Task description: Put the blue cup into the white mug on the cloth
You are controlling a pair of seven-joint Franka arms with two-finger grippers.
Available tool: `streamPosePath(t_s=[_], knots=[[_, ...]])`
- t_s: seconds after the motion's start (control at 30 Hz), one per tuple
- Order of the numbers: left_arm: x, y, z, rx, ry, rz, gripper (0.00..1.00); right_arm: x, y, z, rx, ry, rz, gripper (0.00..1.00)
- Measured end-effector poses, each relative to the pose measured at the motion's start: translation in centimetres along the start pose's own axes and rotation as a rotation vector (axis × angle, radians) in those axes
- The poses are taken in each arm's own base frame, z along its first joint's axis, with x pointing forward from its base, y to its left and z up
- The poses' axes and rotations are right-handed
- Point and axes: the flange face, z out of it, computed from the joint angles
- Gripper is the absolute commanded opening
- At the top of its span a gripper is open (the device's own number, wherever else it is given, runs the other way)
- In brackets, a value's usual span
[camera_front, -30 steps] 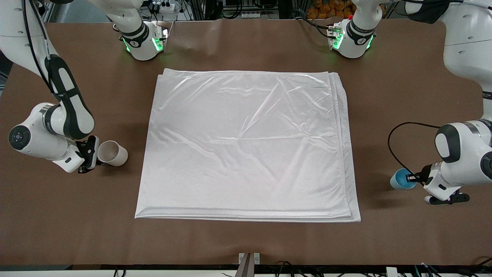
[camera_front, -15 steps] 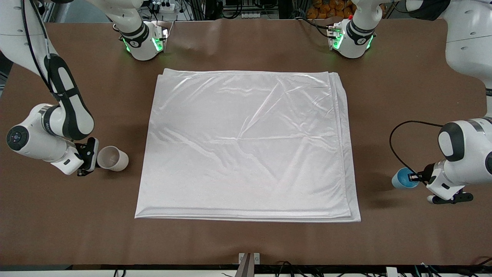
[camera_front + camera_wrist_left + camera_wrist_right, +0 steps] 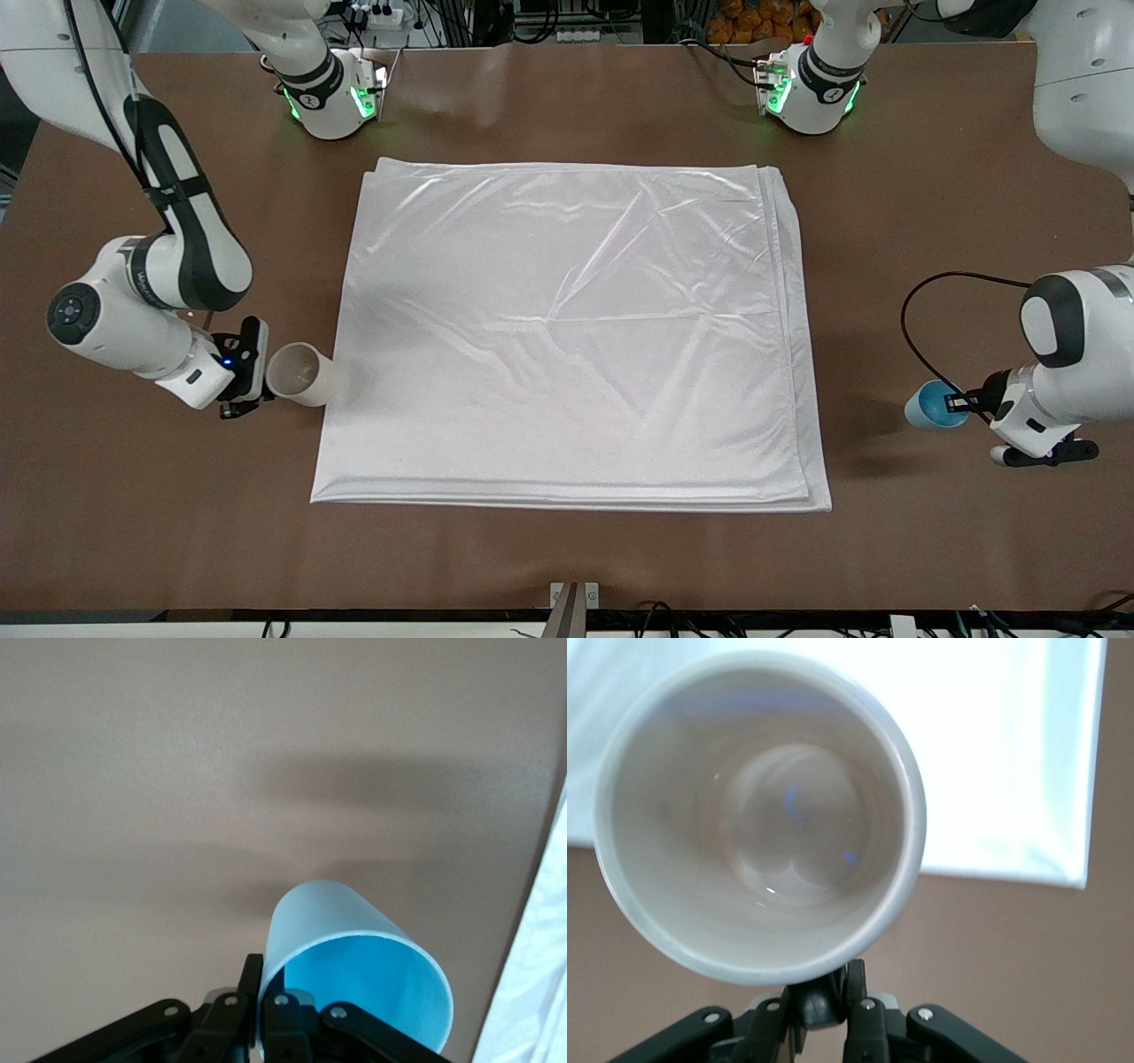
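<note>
Our right gripper [image 3: 257, 372] is clamped on the white mug [image 3: 301, 376], upright over the cloth [image 3: 567, 337] edge; our left gripper [image 3: 961, 404] pinches the blue cup [image 3: 928, 406], well apart at the left arm's end

Light-blue cup [image 3: 932, 406] blue inside and out, off-white mug [image 3: 301, 374] with beige interior, glossy plain white cloth [image 3: 567, 337], brown table [image 3: 567, 97], white arms with black joints, black gripper fingers [image 3: 266, 1014].
</note>
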Motion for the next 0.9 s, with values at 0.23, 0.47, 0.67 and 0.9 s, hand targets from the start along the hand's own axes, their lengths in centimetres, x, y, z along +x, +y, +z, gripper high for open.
streamPosePath(t_s=[0.23, 0.47, 0.67, 0.9], knots=[[-0.6, 0.5, -1.5, -0.012, -0.025, 0.001, 0.00, 7.0, 0.4, 0.1, 0.001, 0.036, 0.040, 0.08], [-1.1, 1.4, -2.7, -0.063, -0.045, -0.022, 0.00, 15.9, 0.4, 0.0, -0.003, 0.048, 0.057, 0.03], [-1.4, 3.4, -3.3, -0.078, -0.058, -0.057, 0.00, 20.8, -0.5, 0.4, 0.005, 0.050, 0.054, 0.03], [-1.7, 7.2, -3.8, -0.079, -0.057, -0.035, 0.00, 25.1, -1.6, 1.5, 0.003, -0.003, 0.066, 0.00]])
